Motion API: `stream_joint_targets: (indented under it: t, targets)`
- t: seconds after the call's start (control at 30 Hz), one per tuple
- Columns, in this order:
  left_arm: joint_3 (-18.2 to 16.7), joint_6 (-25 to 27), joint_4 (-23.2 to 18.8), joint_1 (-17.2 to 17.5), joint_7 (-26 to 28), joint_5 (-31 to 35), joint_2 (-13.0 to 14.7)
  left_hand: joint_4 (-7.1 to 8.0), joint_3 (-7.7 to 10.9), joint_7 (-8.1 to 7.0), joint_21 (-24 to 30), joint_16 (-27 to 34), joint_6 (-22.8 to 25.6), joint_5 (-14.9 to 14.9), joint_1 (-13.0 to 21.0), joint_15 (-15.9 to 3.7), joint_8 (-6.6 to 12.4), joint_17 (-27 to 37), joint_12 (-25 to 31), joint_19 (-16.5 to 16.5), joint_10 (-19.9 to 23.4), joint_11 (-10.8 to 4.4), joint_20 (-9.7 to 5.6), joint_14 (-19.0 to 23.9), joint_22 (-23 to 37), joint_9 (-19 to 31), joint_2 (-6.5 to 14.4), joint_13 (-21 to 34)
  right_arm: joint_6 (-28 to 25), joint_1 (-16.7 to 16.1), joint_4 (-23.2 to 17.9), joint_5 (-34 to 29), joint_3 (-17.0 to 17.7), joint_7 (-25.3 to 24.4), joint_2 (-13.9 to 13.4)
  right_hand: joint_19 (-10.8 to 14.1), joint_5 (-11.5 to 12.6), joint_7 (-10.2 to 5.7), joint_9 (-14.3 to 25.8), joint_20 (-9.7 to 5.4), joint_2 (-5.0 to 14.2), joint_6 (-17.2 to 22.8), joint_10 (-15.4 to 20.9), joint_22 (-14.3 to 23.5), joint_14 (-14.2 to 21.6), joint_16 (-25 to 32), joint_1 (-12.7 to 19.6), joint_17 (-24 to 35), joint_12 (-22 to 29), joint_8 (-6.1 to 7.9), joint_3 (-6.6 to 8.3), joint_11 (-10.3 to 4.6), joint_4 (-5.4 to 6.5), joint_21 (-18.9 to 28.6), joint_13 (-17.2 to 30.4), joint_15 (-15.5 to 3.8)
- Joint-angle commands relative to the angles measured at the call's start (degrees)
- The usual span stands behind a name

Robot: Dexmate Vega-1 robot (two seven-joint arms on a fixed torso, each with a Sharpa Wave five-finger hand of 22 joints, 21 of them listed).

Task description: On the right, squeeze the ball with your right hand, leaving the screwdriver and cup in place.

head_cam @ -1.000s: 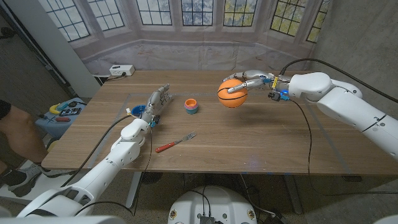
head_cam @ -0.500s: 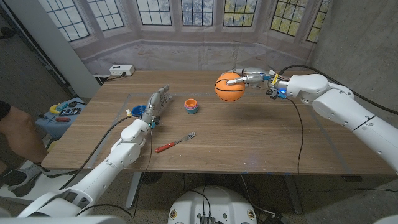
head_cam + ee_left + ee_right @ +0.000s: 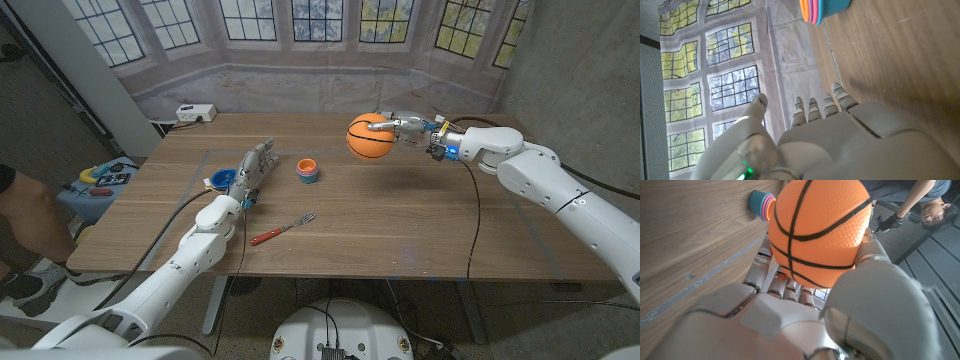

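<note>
While right hand point(image 3: 405, 127) grips ball point(image 3: 367, 137) above table's point(image 3: 420, 220) far edge, fingers hold steady, cup point(image 3: 307, 170) undisturbed.

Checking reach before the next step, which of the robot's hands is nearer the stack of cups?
Left. The left hand is above the table just to the left of the stack of cups, while the right hand holds the ball up farther right.
</note>
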Motion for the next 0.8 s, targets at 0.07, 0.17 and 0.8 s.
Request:
stream_joint_targets:
  t: [0.07,0.17,0.8]
  targets:
    - [-0.03,0.40,-1.46,1.18,0.53,-0.26,0.05,0.18,0.40,-0.16,-0.12,-0.23,0.41,0.46,-0.41,0.13,0.11,0.12,-0.11,0.54,0.36,0.17,0.22,0.29,0.34,0.22,-0.06,0.16,-0.11,-1.39,4.99,6.79,1.82,1.58,2.85,0.61,-0.49,0.21,0.16,-0.35,0.60,0.62,0.42,0.20,0.60,0.43,0.44,0.44,0.50,-0.15,-0.37,0.12,0.03,0.35,0.15,-0.18]
    - [0.00,0.44,-1.62,1.30,0.61,-0.28,0.00,0.16,0.41,-0.15,-0.16,-0.24,0.38,0.46,-0.42,0.20,0.10,0.12,-0.13,0.54,0.33,0.14,0.30,0.27,0.34,0.22,-0.06,0.16,-0.21,-1.78,5.84,8.17,2.30,1.94,3.44,0.63,-0.68,0.27,0.15,-0.36,0.71,0.69,0.53,0.21,0.61,0.50,0.39,0.61,0.59,-0.20,-0.46,0.07,0.11,0.34,0.18,-0.22]
    - [-0.70,-0.16,-4.71,2.84,2.22,0.46,0.95,0.13,0.48,-0.16,-0.37,-0.24,0.42,0.45,-0.55,0.13,0.11,0.13,-0.12,0.60,0.36,0.07,0.28,0.27,0.35,0.22,-0.08,0.16,-0.39,-3.30,9.66,12.38,4.20,2.74,6.01,0.48,-1.57,0.21,0.14,-0.24,1.12,0.88,0.09,0.23,0.55,0.74,0.66,1.45,0.63,-0.55,-0.87,0.34,0.14,0.23,0.27,-0.35]
